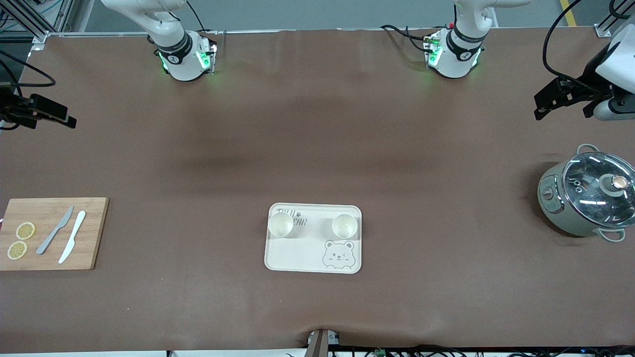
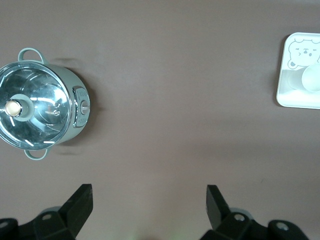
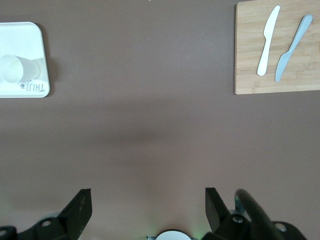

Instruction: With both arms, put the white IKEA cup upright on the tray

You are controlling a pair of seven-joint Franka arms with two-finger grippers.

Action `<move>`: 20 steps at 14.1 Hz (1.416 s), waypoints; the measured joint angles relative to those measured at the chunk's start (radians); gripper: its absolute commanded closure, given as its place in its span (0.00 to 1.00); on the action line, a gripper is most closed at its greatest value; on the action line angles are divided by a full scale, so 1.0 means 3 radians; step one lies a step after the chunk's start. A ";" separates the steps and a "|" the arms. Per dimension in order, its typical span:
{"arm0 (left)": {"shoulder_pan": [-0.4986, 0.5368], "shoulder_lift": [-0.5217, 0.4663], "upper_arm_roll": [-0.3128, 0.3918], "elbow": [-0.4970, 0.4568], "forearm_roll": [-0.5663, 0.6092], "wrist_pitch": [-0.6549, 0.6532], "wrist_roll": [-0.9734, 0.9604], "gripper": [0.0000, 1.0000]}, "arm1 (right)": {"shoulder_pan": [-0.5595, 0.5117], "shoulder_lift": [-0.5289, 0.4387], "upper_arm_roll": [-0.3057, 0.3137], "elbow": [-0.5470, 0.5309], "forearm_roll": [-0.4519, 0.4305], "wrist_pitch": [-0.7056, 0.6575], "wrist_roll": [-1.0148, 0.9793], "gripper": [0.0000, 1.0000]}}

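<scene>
1. My left gripper (image 2: 147,210) hangs over bare brown table covering at my left arm's end, its two black fingers spread wide with nothing between them.
2. My right gripper (image 3: 145,212) hangs the same way over the table at my right arm's end, fingers spread and empty; both arms wait, pulled out to the table's ends.
3. Under my left gripper the matte brown table covering (image 1: 317,148) is smooth, faintly creased, with open room all round.
4. Near my left gripper sits a round sage-green electric pot (image 1: 585,198) with a shiny glass lid, a knob and looped handles.
5. Near my right gripper lies a rectangular bamboo cutting board (image 1: 89,248) with sharp edges, carrying a grey knife (image 1: 54,230), a white knife (image 1: 72,236) and two lemon slices (image 1: 21,240).
6. Well apart from both grippers, midway between them, lies the tray (image 1: 297,258): flat, cream, rounded corners, raised rim, bear drawing.
7. Two white cups (image 1: 312,225) stand upright on the tray, apart from each other, along the rim nearer my bases.
</scene>
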 measured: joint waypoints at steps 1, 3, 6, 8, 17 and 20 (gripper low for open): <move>-0.0002 -0.0021 0.0006 -0.0013 0.0000 -0.0001 0.0000 0.00 | 0.0014 -0.0015 0.0010 -0.0083 -0.0052 0.0073 -0.0006 0.00; -0.0001 -0.0050 0.0012 -0.0019 0.0000 -0.0002 0.0000 0.00 | 0.0022 -0.0049 0.0015 -0.0126 -0.0089 0.0128 -0.0026 0.00; 0.0000 -0.0071 0.0021 -0.0019 0.0000 -0.0002 0.0000 0.00 | 0.0031 -0.0135 0.0023 -0.0123 -0.0086 0.0184 -0.0051 0.00; 0.0003 -0.0076 0.0032 -0.0019 0.0000 0.0000 0.0000 0.00 | 0.0047 -0.0169 0.0062 -0.0070 -0.0087 0.0220 -0.0053 0.00; 0.0006 -0.0078 0.0059 -0.0017 -0.0028 0.0069 0.0000 0.00 | 0.0042 -0.0186 0.0055 -0.0017 -0.0236 0.0071 -0.0053 0.00; 0.0006 -0.0078 0.0059 -0.0017 -0.0028 0.0072 0.0000 0.00 | 0.0042 -0.0186 0.0054 -0.0017 -0.0251 0.0071 -0.0051 0.00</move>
